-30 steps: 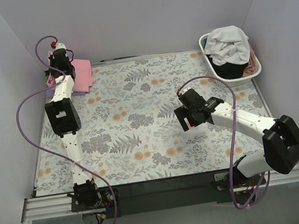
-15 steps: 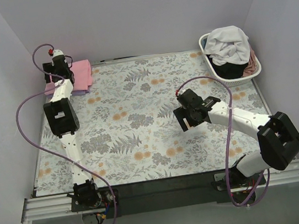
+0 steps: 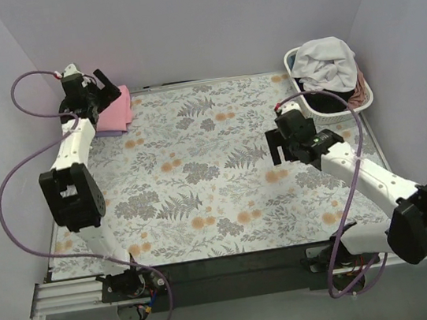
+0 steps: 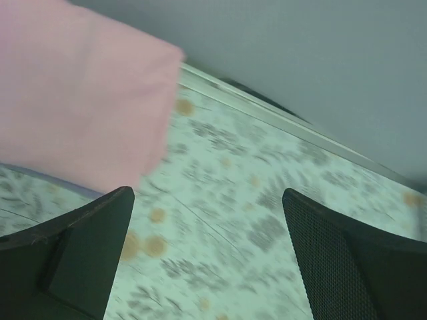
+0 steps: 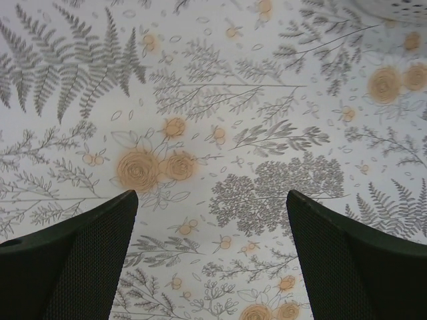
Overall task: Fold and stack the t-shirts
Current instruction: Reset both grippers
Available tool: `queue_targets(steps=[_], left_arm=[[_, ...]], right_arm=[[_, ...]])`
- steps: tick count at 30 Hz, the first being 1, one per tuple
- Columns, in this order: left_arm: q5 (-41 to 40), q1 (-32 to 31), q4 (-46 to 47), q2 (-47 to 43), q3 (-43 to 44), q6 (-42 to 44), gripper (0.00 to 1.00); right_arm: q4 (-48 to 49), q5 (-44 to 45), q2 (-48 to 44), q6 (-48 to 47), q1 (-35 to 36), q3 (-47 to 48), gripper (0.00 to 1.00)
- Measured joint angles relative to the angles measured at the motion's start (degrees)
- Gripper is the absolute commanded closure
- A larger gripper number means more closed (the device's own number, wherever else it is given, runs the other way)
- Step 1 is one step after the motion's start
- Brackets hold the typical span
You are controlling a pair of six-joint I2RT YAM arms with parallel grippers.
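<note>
No text, label or number can be read anywhere (the table cover (image 3: 197, 154) shows only flowers).

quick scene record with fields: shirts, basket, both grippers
folded: pink t-shirt, far left corner of the floral cover
unfolded: white t-shirt on top, black t-shirt and dusty pink t-shirt under it, all in the basket, far right
left gripper: open, empty, beside the pink t-shirt
right gripper: open, empty, over bare cover
</note>
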Motion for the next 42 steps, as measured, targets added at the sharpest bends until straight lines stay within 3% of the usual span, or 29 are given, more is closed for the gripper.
queue_targets(steps=[5, 9, 13, 19, 27, 42], left_arm=[[5.5, -7.0, -0.9, -22.3, -13.4, -4.1, 0.06], [6.3, -10.8, -4.9, -41.6, -25.1, -4.2, 0.05], [0.9, -9.7, -12.5, -58.7, -31.1, -3.3, 0.05], [-9.7, -9.6, -23.4, -76.1, -31.9, -3.7, 0.05], [-21.3, -10.5, -32.9, -81.4, -32.1, -7.1, 0.05], [-22.3, -11.1, -33.1, -79.8, -37.7, -8.3, 0.05]], right_arm=[[0.0, 1.7, -8.4, -0.1, -5.6, 0.7, 0.02], [-0.2, 3.0, -20.2, -0.3, -6.7, 0.7, 0.02], [-0.1, 3.1, -31.8, -0.5, -6.7, -0.2, 0.02], [-0.1, 4.1, -47.5, -2.0, -6.7, -5.0, 0.02], [0.5, 5.1, -60.2, -4.8, -6.7, -11.3, 0.02], [2.1, 3.8, -63.3, -4.6, -6.7, -14.5, 0.02]])
